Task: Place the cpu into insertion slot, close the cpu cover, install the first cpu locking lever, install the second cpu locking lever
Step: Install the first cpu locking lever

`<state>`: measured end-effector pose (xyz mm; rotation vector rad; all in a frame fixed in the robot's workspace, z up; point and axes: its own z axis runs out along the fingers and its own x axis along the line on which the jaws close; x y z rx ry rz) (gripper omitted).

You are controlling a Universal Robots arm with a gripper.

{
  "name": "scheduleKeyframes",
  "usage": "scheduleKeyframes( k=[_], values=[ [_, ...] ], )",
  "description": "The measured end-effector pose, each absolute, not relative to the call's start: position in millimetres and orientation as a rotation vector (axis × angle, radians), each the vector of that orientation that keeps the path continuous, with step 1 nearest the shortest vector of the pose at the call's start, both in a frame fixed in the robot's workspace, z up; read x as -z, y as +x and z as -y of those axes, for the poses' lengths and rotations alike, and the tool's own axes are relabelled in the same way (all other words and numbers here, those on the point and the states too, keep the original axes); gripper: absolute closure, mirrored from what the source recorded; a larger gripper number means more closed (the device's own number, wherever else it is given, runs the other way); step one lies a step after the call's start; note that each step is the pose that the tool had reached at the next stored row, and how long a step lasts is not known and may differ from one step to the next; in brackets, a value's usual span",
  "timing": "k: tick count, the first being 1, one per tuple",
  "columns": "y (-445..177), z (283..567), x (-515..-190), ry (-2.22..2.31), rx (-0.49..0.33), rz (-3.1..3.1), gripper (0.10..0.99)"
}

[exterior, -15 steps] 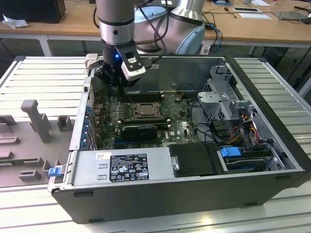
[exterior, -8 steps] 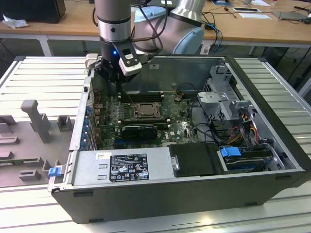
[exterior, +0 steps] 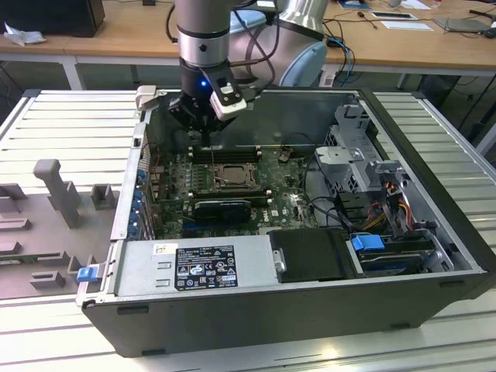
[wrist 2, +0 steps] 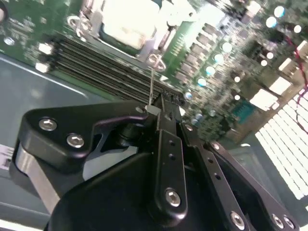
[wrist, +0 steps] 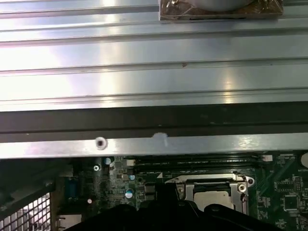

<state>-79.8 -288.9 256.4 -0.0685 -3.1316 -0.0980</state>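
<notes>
- Second wrist view, nearest: the gripper [wrist 2: 155,111] has its fingers closed together against the thin wire cpu locking lever [wrist 2: 151,84].
- Beyond lie long black memory slots [wrist 2: 96,60].
- Farthest, the cpu [wrist 2: 126,21] sits in the insertion slot [wrist: 211,192], with the cpu cover [wrist 2: 90,20] framing its pale face.

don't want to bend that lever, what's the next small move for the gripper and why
Probably ease the locking lever down toward the board. In the second wrist view the gripper seems closed against its side, the lever stands upright, and the cpu cover already lies flat over the cpu.
</notes>
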Motion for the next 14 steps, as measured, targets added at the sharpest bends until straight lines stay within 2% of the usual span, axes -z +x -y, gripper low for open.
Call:
scheduleKeyframes(
  k=[14],
  values=[
    [-53.5, 290.6, -253.6, -0.060, 0.115, 3.139, 0.980]
  ],
)
